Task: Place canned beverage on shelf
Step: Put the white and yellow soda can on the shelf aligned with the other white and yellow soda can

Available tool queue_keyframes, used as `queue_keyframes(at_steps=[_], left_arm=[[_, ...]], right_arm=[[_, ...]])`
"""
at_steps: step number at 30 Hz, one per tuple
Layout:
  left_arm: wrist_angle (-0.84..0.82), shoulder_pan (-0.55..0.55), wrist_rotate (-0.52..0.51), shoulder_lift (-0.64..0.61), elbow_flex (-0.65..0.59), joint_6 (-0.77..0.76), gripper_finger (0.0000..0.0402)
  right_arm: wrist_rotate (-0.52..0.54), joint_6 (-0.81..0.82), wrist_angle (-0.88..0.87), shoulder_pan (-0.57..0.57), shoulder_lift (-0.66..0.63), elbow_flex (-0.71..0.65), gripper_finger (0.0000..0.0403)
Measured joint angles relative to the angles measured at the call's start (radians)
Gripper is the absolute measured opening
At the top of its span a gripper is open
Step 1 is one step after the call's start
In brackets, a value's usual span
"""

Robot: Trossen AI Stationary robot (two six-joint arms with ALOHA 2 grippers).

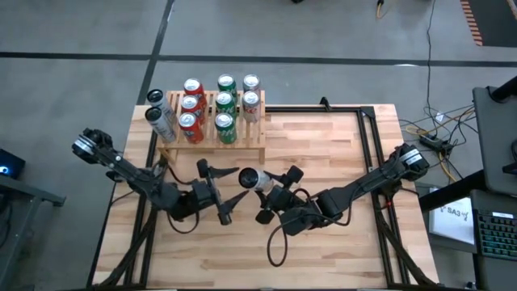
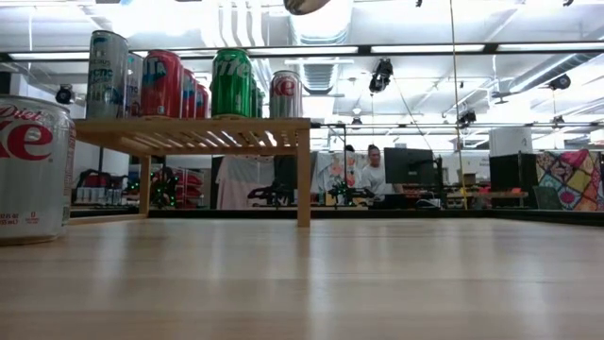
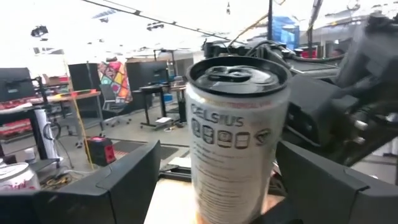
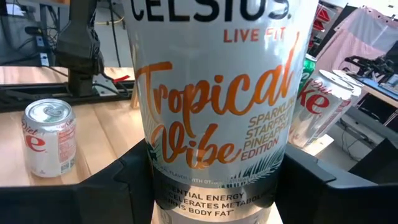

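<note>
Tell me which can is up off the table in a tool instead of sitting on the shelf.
The white Celsius can, held in the right tool mid-table. All the other cans stand on or beside the shelf.

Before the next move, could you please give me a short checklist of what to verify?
1. The right claw grips the Celsius can: ok, its fingers press on both sides in the right wrist view.
2. The left claw is open around the same can: ok, there is a gap at each finger.
3. The can is lifted clear of the table: ok, the low view shows no can standing mid-table.
4. The can is held upright: ok, its lid is on top in the left wrist view.
5. The shelf has a free spot: ok, bare slats show at its front right corner.
</note>
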Motion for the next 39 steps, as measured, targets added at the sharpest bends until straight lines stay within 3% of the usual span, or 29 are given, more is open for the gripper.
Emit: queue_keyframes(at_steps=[3, 8, 19, 27, 34, 39], left_arm=[[0.002, 0.014, 0.006, 0.011, 0.007, -0.017, 0.0302], [0.039, 0.043, 0.115, 0.044, 0.009, -0.030, 0.0302], [0.190, 0.084, 0.130, 0.121, 0.017, 0.045, 0.0299], [0.152, 0.083, 0.133, 0.101, 0.030, 0.069, 0.0226], [0.080, 0.082, 0.114, 0.061, 0.030, 0.079, 0.0225], [-0.093, 0.075, 0.041, -0.044, 0.030, 0.094, 0.0225]], right_arm=[[0.002, 0.000, 0.000, 0.000, 0.000, 0.000, 0.0226], [0.000, 0.000, 0.000, 0.000, 0.000, 0.000, 0.0226], [0.000, 0.000, 0.000, 0.000, 0.000, 0.000, 0.0226], [-0.002, -0.004, 0.005, 0.000, 0.000, 0.000, 0.0228], [-0.002, -0.010, 0.005, 0.001, -0.006, 0.001, 0.0339], [-0.005, -0.041, 0.000, 0.000, -0.033, 0.002, 0.0357]])
